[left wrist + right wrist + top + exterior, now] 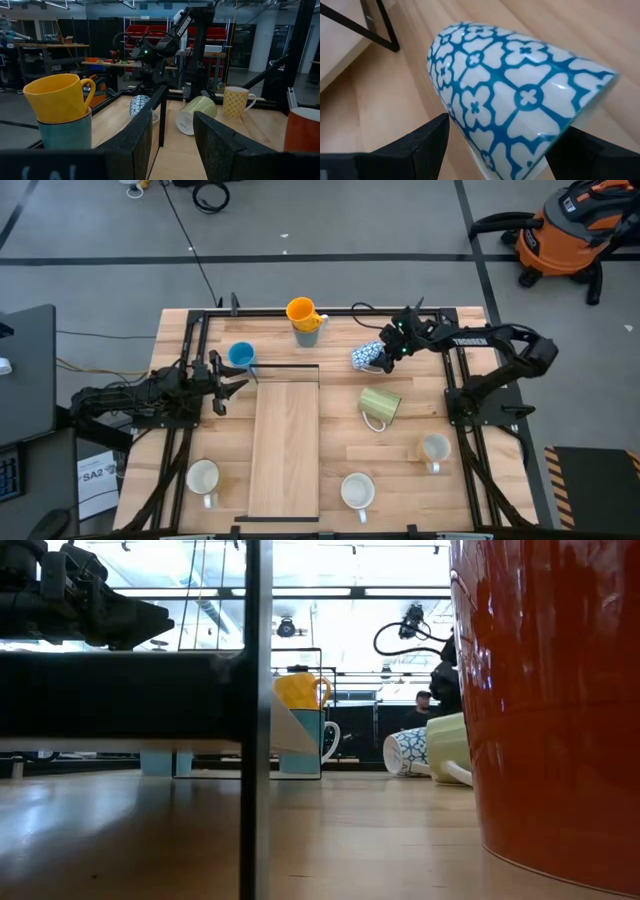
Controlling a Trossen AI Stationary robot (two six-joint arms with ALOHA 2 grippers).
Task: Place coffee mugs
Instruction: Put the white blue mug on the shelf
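A white mug with a blue flower pattern (pixel 366 358) (pixel 510 95) lies on its side at the table's far right of centre. My right gripper (pixel 384 352) (pixel 507 142) slants down over it, open, with one finger in the mug's mouth and the other outside its wall. A yellow mug (pixel 301 310) sits stacked in a teal mug (pixel 65 132) at the far edge. A bright blue mug (pixel 241 355) stands by my left gripper (pixel 226 380) (pixel 172 135), which is open and holds nothing. A pale green mug (pixel 380 404) lies on its side. My right gripper straddles the patterned mug's round wall (pixel 470 115), coming from above and from the table's right. The fingers (pixel 427 142) stand close beside the wall, and I cannot tell whether they touch it. The mug lies on its side on the table.
A pale wooden board (pixel 285 445) with a thin black frame (pixel 290 367) at its far end fills the table's middle. White mugs stand near the front (pixel 203 477) (pixel 357 490) and at the right (pixel 435 448). An orange mug (pixel 545 690) stands close to the low camera.
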